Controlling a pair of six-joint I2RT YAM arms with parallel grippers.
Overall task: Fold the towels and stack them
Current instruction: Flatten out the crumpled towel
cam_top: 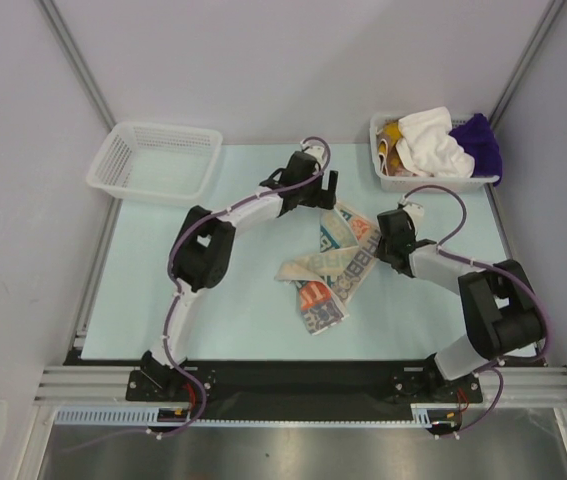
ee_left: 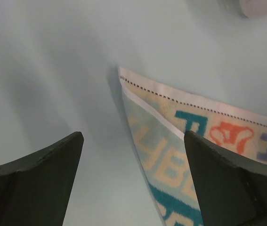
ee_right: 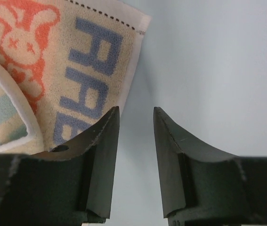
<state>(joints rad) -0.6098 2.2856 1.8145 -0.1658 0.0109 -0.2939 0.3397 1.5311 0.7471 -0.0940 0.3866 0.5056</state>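
Note:
An orange-teal-white print towel [cam_top: 331,265] lies crumpled in the middle of the pale mat. My left gripper [cam_top: 329,187] hovers open at the towel's far corner; that corner [ee_left: 171,117] shows between its wide-apart fingers. My right gripper [cam_top: 387,240] is open and empty just right of the towel's right corner [ee_right: 76,70]; its left finger overlaps the towel's edge in the right wrist view. More towels, white [cam_top: 431,140], purple [cam_top: 479,140] and mustard [cam_top: 391,132], fill the back-right basket.
An empty white mesh basket [cam_top: 155,162] stands at the back left. The basket [cam_top: 403,182] holding the towels stands at the back right. Grey walls and metal frame rails close in the mat on three sides.

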